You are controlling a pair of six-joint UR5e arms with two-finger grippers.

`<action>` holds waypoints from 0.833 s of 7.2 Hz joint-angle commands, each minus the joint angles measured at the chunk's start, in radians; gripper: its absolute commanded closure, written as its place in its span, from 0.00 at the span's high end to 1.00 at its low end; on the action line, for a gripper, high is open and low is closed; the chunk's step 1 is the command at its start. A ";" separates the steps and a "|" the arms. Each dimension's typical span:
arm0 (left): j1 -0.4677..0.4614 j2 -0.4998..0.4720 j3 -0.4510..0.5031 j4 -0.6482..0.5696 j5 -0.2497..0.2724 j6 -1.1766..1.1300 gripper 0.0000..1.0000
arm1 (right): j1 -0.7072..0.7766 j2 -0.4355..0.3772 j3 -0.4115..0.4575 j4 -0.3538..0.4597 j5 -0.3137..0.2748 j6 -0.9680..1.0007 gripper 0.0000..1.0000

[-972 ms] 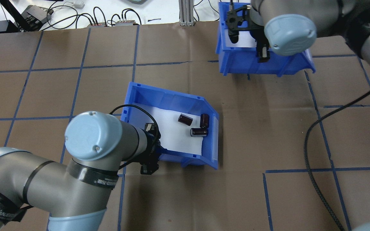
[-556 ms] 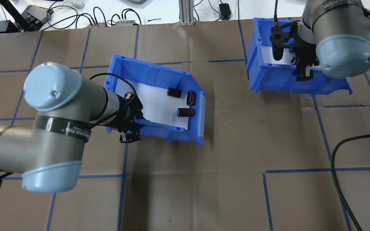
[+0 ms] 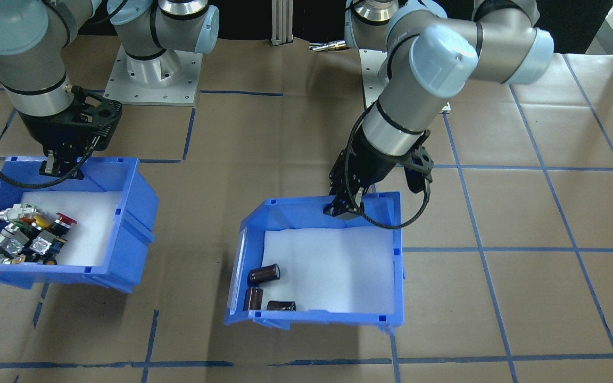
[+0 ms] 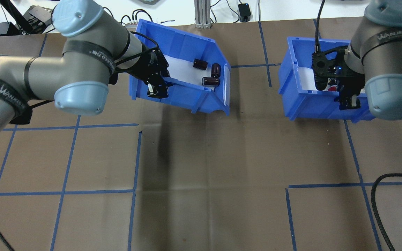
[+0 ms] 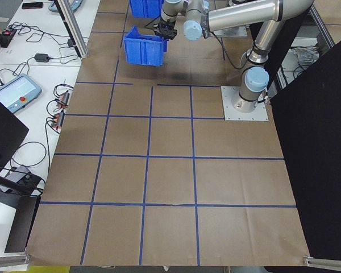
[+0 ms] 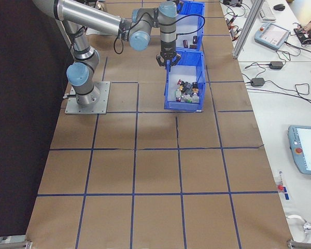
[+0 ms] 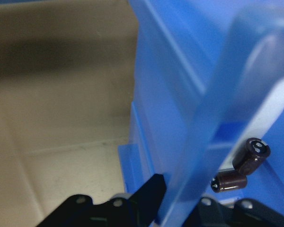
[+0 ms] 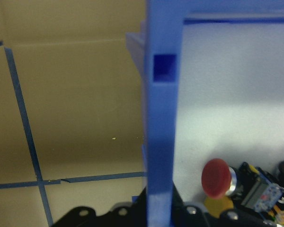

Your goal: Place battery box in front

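Your left hand is clamped on the near wall of the battery box, one finger inside and one outside, as the left wrist view shows. The box hangs tilted near the far edge of the bench, its cut-away end lower, and it looks to be lifted rather than resting. Three batteries have gathered at that low end.

Level the box before you bring it down, or the batteries may roll against the low lip and spill. Lower slowly until the whole base sits flat on the paper; judge contact from the front-facing view, where the far rim is plain. Only then let go, and lift straight up so the inner finger clears the wall without dragging it.

Your right hand is pinched on the wall of the switch box, which sits well apart to the right. Keep that arm quiet while you set this one down.
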 commanded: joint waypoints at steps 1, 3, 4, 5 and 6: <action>-0.024 -0.178 0.154 0.070 -0.052 -0.115 0.00 | -0.029 -0.033 0.033 -0.012 -0.003 -0.067 0.00; -0.059 -0.216 0.173 0.138 -0.136 -0.202 0.00 | -0.025 -0.083 0.094 -0.012 -0.005 -0.068 0.00; -0.061 -0.228 0.167 0.186 -0.137 -0.207 0.00 | -0.025 -0.105 0.135 -0.019 -0.003 -0.066 0.00; -0.067 -0.256 0.168 0.256 -0.148 -0.262 0.00 | -0.023 -0.129 0.166 -0.027 -0.003 -0.064 0.00; -0.081 -0.298 0.165 0.398 -0.194 -0.346 0.00 | -0.022 -0.160 0.204 -0.030 -0.003 -0.064 0.00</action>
